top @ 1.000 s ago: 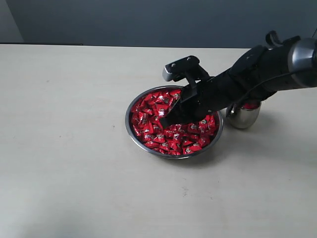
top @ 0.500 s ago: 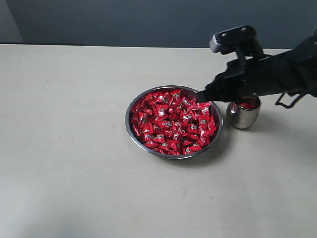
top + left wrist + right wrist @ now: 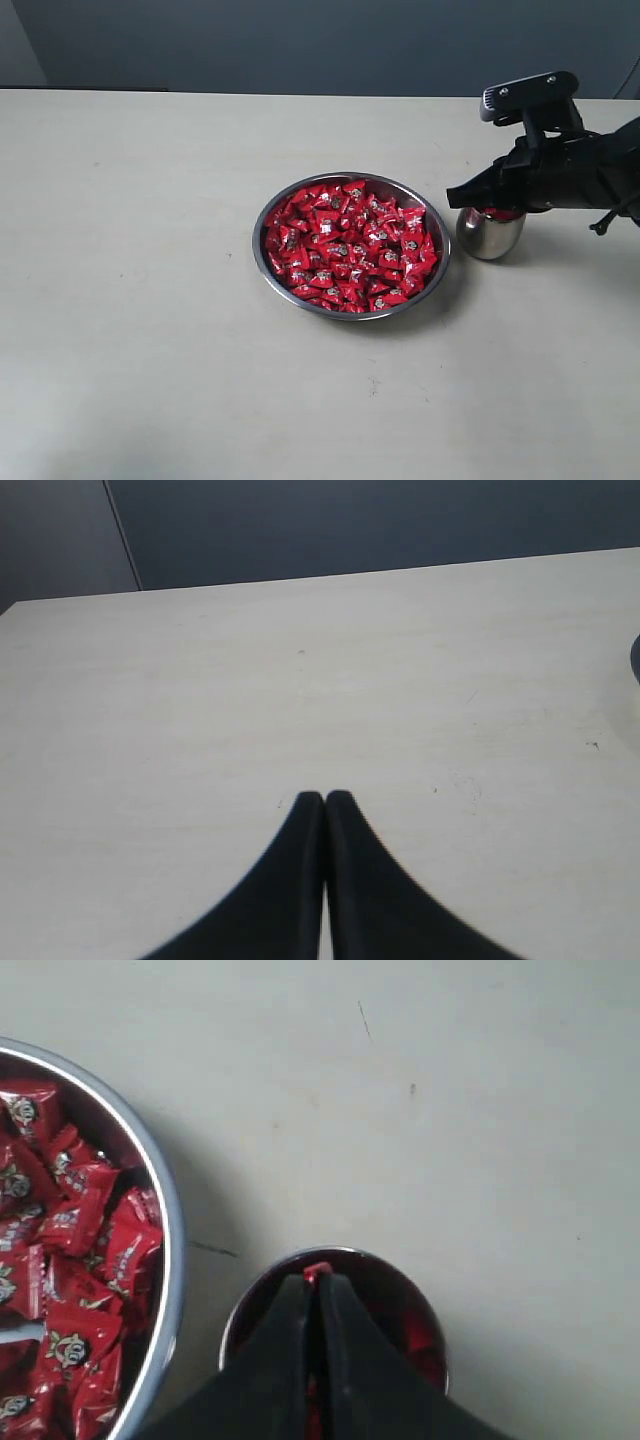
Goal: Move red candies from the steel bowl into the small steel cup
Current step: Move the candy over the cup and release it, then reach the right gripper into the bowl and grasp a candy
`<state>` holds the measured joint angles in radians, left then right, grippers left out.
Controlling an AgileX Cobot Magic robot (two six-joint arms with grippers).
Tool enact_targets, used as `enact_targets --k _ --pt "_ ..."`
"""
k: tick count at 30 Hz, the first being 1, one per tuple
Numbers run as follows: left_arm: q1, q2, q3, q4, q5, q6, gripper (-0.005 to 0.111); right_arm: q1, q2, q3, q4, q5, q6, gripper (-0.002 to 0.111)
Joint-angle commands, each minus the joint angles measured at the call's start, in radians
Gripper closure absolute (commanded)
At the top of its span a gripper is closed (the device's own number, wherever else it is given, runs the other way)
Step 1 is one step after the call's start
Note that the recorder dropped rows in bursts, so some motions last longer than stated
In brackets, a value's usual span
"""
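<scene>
The steel bowl sits mid-table, full of red candies. To its right stands the small steel cup, with red candy showing inside. My right gripper hovers just above the cup, on its bowl side. In the right wrist view the right gripper is shut on one red candy, whose edge sticks out past the tips over the cup's mouth. The bowl's rim and candies lie beside it. My left gripper is shut, empty, over bare table.
The pale tabletop stretches wide to the left of and in front of the bowl. A dark wall runs behind the table's far edge. Cup and bowl stand a small gap apart.
My right gripper rose out of the bowl and swung right with a candy, from the candy pile to above the cup. Bowl and cup stayed put.
</scene>
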<state>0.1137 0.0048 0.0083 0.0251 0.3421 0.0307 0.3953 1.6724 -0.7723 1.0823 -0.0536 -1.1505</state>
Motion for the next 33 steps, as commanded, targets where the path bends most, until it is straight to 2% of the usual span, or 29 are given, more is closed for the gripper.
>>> enact_targets --k 1,6,8,10,12,21,27,33 --pt "-0.005 -0.005 -0.008 0.002 -0.005 -0.001 0.106 -0.005 0.013 -0.011 -0.023 -0.020 -0.001 0.108" --pt "-0.005 -0.005 -0.008 0.002 -0.005 -0.001 0.106 -0.005 0.013 -0.011 -0.023 -0.024 -0.001 0.105" --pt "-0.005 -0.005 -0.008 0.002 -0.005 -0.001 0.106 -0.005 0.013 -0.011 -0.023 -0.026 -0.001 0.093" --pt "-0.005 -0.005 -0.008 0.002 -0.005 -0.001 0.106 -0.005 0.013 -0.011 -0.027 -0.024 -0.001 0.076" --pt "-0.005 -0.005 -0.008 0.002 -0.005 -0.001 0.106 -0.005 0.007 -0.011 -0.027 -0.009 -0.001 0.067" --pt "-0.005 -0.005 -0.008 0.002 -0.005 -0.001 0.106 -0.005 -0.100 -0.009 -0.023 0.070 -0.001 0.069" --pt "-0.005 -0.005 -0.008 0.002 -0.005 -0.001 0.106 -0.005 -0.118 -0.007 -0.021 0.059 0.001 0.069" --pt "-0.005 -0.005 -0.008 0.002 -0.005 -0.001 0.106 0.057 -0.072 -0.085 -0.002 0.402 -0.039 0.069"
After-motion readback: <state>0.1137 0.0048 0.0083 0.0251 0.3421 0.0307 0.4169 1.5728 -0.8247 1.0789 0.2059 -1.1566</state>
